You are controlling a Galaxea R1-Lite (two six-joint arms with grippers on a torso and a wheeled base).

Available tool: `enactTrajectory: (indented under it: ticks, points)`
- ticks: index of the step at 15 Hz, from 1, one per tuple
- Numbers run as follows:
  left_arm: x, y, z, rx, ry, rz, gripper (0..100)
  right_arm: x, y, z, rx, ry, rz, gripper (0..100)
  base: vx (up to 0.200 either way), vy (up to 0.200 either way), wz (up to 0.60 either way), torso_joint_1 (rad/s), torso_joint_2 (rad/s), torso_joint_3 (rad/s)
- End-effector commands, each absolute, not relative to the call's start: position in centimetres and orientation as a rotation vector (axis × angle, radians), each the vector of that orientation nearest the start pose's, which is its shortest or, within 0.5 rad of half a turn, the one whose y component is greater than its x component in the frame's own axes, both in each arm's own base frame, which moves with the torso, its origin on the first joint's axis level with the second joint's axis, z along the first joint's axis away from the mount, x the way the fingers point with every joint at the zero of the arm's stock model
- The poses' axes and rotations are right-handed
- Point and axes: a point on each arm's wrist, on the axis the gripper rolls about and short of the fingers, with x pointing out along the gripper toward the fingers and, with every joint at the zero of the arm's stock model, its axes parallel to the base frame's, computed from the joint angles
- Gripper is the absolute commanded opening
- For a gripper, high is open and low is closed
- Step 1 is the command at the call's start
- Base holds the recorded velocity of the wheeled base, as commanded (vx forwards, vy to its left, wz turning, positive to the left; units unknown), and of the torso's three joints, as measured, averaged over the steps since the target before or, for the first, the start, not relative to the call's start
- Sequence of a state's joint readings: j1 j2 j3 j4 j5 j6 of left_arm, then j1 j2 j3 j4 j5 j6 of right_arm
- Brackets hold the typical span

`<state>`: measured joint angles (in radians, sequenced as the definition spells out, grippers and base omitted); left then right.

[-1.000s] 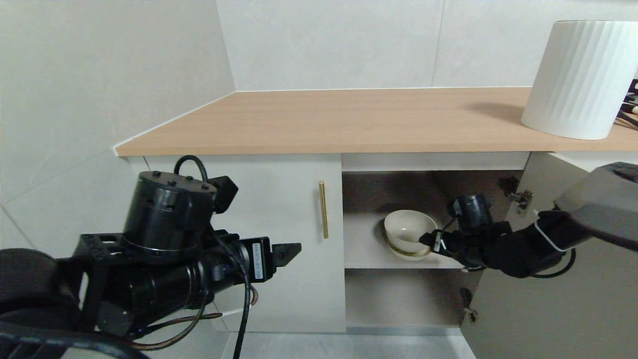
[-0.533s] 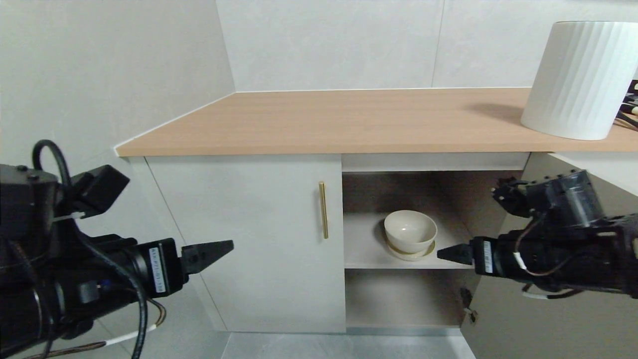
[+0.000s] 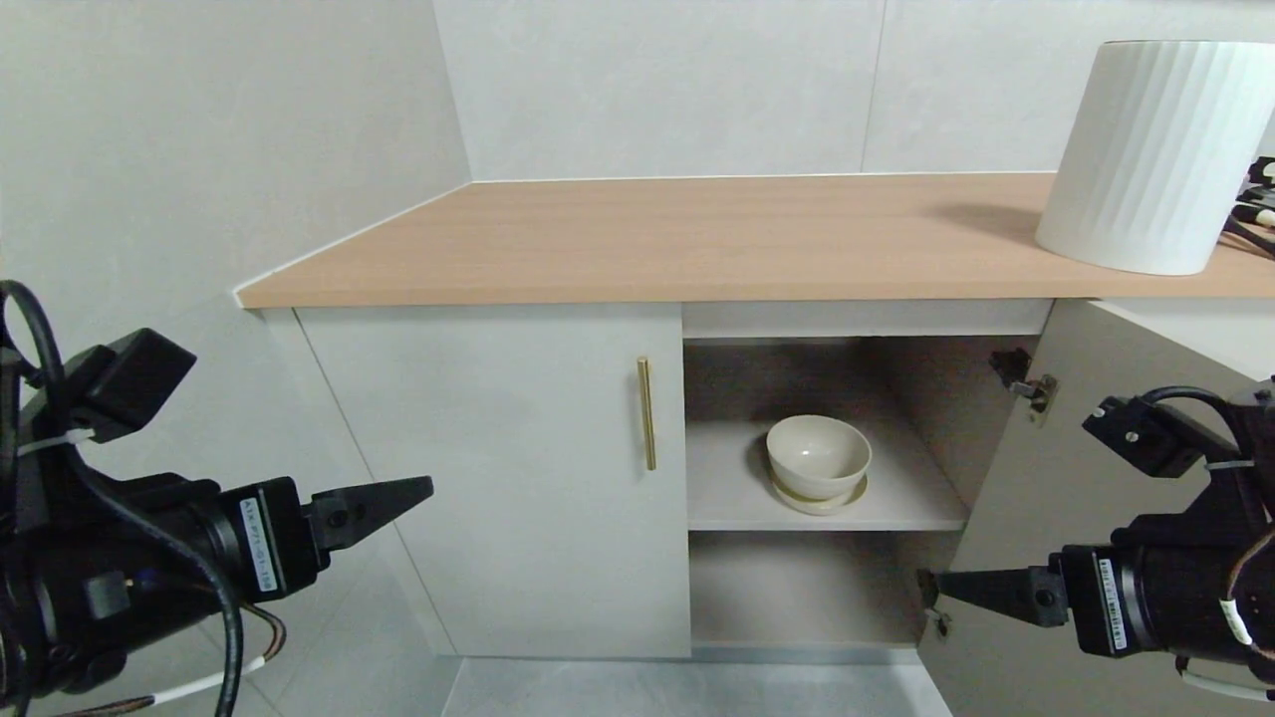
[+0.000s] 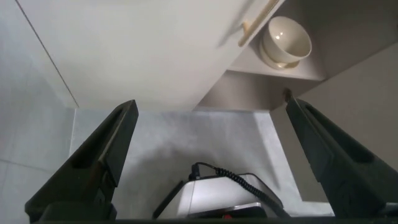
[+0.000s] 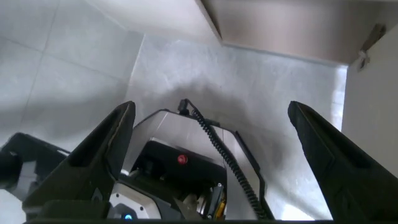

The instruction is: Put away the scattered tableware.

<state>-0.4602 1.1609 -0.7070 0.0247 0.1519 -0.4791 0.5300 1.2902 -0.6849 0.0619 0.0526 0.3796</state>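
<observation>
Countertop (image 3: 697, 239): wooden, runs back into the tiled corner.
Cabinet (image 3: 857, 319): under the countertop; right compartment stands open, with a middle shelf (image 3: 727, 488) inside.
Ribbed white container (image 3: 1155, 149): upright on the countertop, far right.
Open door (image 3: 1026, 498): swung out on the right side.
Closed door (image 3: 498, 448): left half, with an upright brass bar handle (image 3: 646, 413) at its inner edge.
Left gripper (image 3: 418, 490): low, off to the left of the closed door; fingers (image 4: 112, 149) spread wide, nothing between them.
Right gripper (image 3: 928, 582): low, by the open door's bottom corner; fingers (image 5: 106, 149) spread wide, empty.
Bowl (image 3: 819, 456): cream, upright, on the middle shelf, sitting on the saucer.
Saucer (image 3: 797, 499): only its rim peeks out beneath the bowl.
</observation>
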Motion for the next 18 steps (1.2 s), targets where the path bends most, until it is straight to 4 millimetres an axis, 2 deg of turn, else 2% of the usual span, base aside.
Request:
enactTrajectory:
  ticks: [1, 10, 18]
  points:
    - [14.8, -7.0, 21.8, -0.32, 0.528, -0.185, 100, 15.7, 9.5, 18.6, 0.19, 0.758, 0.433, 100, -0.2, 0.0, 0.0, 0.002, 0.0, -0.002]
    - [14.7, -6.9, 21.7, -0.32, 0.528, -0.185, 100, 15.8, 9.6, 18.3, 0.185, 0.774, 0.427, 100, -0.2, 0.0, 0.0, 0.0, 0.0, 0.002]
    - [14.6, -6.9, 21.5, -0.317, 0.535, -0.183, 100, 14.7, 8.8, 18.8, 0.186, 0.727, 0.399, 100, 0.0, 0.0, 0.0, 0.0, 0.0, 0.0]
